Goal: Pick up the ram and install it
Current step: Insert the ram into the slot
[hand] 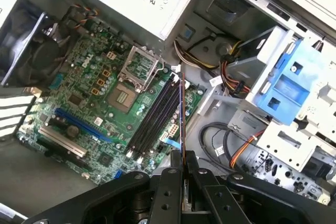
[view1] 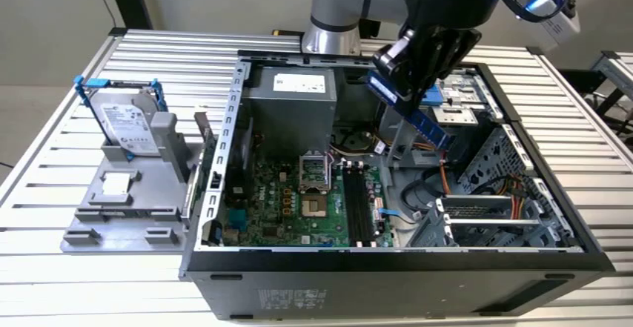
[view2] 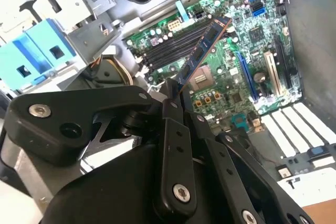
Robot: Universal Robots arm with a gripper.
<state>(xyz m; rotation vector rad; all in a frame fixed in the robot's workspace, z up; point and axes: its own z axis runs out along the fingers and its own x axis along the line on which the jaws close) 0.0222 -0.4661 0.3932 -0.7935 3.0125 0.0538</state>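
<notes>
The ram (view1: 420, 123) is a long thin stick, held tilted in the air above the open computer case (view1: 396, 256). My gripper (view1: 401, 78) is shut on it near its middle. In the second wrist view the ram (view2: 202, 51) juts out from between my fingertips (view2: 167, 109) toward the motherboard. In the first wrist view the ram (hand: 181, 111) shows edge-on, rising from my gripper (hand: 182, 160). It hangs over the black memory slots (hand: 155, 116), well above them and apart. Those slots (view1: 358, 208) lie on the green motherboard (view1: 287, 208).
A silver hard drive in a blue bracket (view1: 127, 123) stands on a grey fixture (view1: 124, 201) at the exterior view's left. Inside the case are the power supply (view1: 292, 93), the CPU socket (view1: 314, 171), cables (hand: 231, 66) and a blue drive cage (hand: 286, 85).
</notes>
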